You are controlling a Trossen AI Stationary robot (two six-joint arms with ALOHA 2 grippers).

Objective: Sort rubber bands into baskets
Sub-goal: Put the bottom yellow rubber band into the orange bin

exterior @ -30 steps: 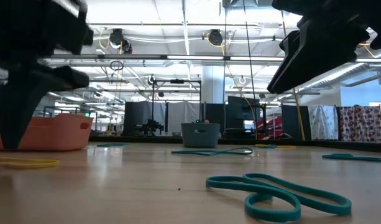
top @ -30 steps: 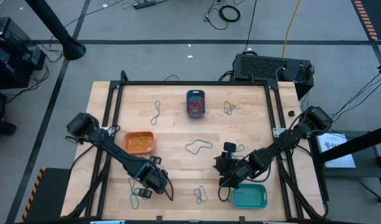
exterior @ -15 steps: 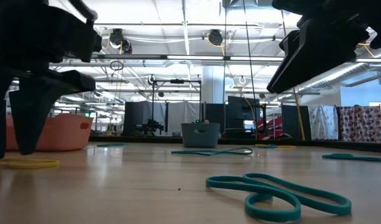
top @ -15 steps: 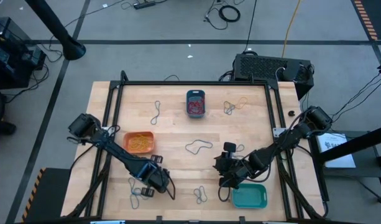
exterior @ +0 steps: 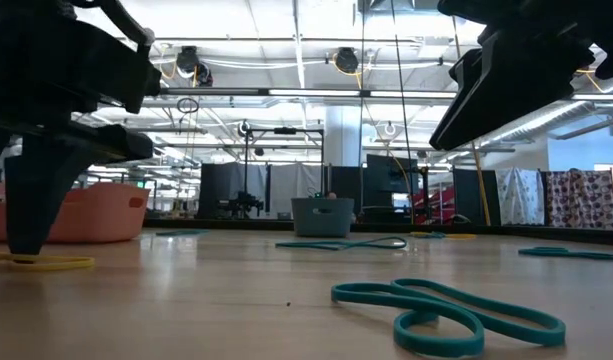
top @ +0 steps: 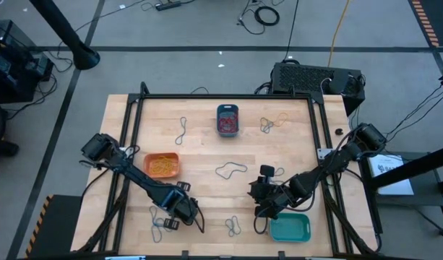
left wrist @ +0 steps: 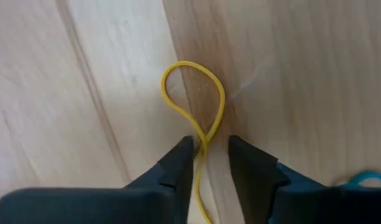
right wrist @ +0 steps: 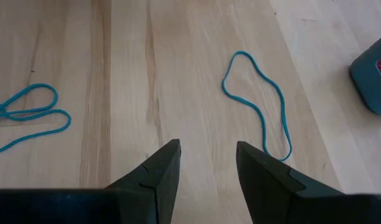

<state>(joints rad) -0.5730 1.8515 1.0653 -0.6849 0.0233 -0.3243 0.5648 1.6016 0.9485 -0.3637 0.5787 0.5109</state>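
A yellow rubber band (left wrist: pixel 196 99) lies flat on the wooden table near its front left. It is twisted into a loop with a crossing. My left gripper (left wrist: pixel 206 152) points straight down over it, open, with one finger on each side of the crossing; in the low view its fingertips (exterior: pixel 16 245) reach down to the table at the band (exterior: pixel 41 263). My right gripper (top: pixel 268 206) hangs open above the table beside the turquoise basket (top: pixel 289 227). The orange basket (top: pixel 162 165) holds yellow bands. The dark blue basket (top: pixel 227 119) holds red ones.
Loose teal bands lie at mid-table (top: pixel 230 170), at the near middle (top: pixel 233 226) and ahead of my right gripper (right wrist: pixel 255 99). Other bands lie at the far left (top: pixel 183 130) and far right (top: pixel 268 124). A black frame (top: pixel 134 130) edges the table.
My left gripper has sunk toward the table, onto the yellow band. Its fingers, which hung a little above the wood, now stand down at the band. My right arm has kept still.
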